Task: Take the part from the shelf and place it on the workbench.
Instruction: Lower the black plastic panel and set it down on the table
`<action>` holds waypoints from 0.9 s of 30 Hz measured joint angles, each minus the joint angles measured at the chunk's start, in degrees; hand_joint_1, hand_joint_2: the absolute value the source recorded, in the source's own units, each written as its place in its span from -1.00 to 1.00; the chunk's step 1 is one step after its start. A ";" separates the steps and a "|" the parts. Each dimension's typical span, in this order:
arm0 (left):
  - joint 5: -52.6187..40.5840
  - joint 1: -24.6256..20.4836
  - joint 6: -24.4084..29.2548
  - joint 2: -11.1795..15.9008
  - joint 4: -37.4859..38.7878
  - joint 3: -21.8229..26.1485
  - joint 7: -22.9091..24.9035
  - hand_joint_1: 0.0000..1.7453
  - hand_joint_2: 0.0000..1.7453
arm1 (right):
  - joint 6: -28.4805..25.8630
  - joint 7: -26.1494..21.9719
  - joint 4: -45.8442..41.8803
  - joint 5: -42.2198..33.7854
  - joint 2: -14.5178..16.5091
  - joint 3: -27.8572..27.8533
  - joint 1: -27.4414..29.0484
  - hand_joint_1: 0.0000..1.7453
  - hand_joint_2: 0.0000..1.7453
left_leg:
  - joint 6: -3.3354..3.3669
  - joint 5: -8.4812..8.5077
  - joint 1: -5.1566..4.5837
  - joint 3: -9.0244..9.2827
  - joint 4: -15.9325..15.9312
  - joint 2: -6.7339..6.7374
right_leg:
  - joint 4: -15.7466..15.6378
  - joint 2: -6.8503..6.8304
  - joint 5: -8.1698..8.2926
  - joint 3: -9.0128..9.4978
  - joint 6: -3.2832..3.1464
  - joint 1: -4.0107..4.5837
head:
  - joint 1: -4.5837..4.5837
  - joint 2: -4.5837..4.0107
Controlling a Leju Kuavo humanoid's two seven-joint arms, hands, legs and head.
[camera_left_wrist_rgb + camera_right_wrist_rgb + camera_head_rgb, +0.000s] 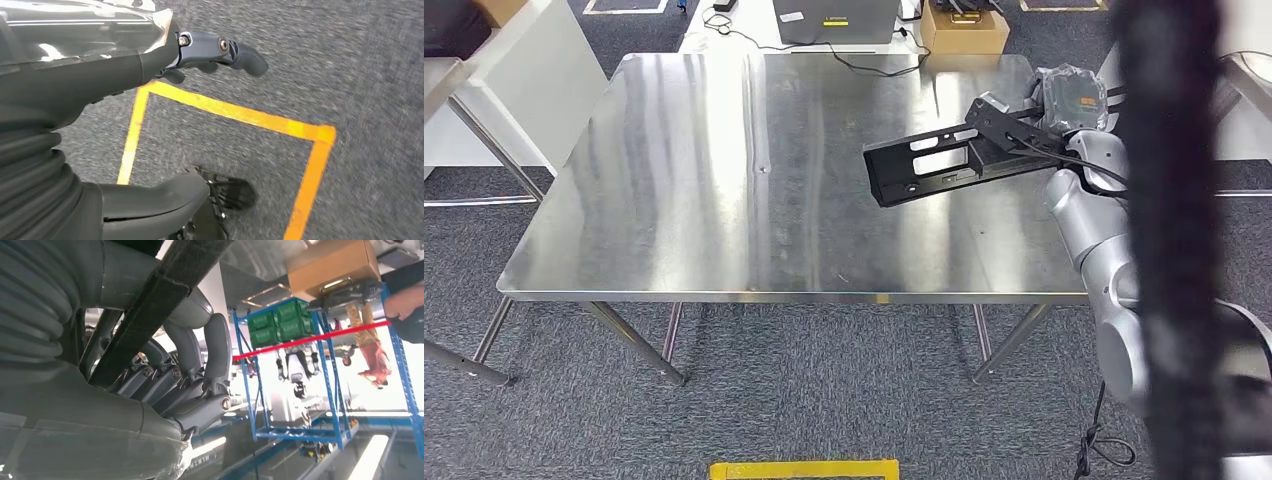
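The part (pixel 924 168) is a long black metal bracket with slots. My right hand (pixel 1009 125) grips it around its middle over the right side of the steel workbench (pixel 724 200); whether the bracket touches the surface I cannot tell. In the right wrist view the fingers (pixel 200 365) curl around the black bracket (pixel 165 290). My left hand (pixel 100 65) hangs over grey carpet, its fingers (pixel 235 50) and thumb (pixel 165 195) apart and holding nothing.
The back of my right hand, plastic-wrapped with an orange label (pixel 1074 95), is at the workbench's right edge. A cardboard box (pixel 964 28) and a grey case (pixel 834 20) stand behind it. A dark blurred post (pixel 1174 200) blocks the right. Yellow floor tape (pixel 804 468) lies in front.
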 joint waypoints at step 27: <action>-2.15 -0.44 0.45 -0.30 0.02 -0.46 -0.22 -1.00 1.00 | -4.73 -3.03 0.14 -3.44 2.14 0.28 3.08 1.00 1.00 | -1.65 -2.96 0.81 -2.79 7.33 0.08 | -0.29 -0.48 1.93 -1.80 -0.66 -0.54 | -0.16 0.00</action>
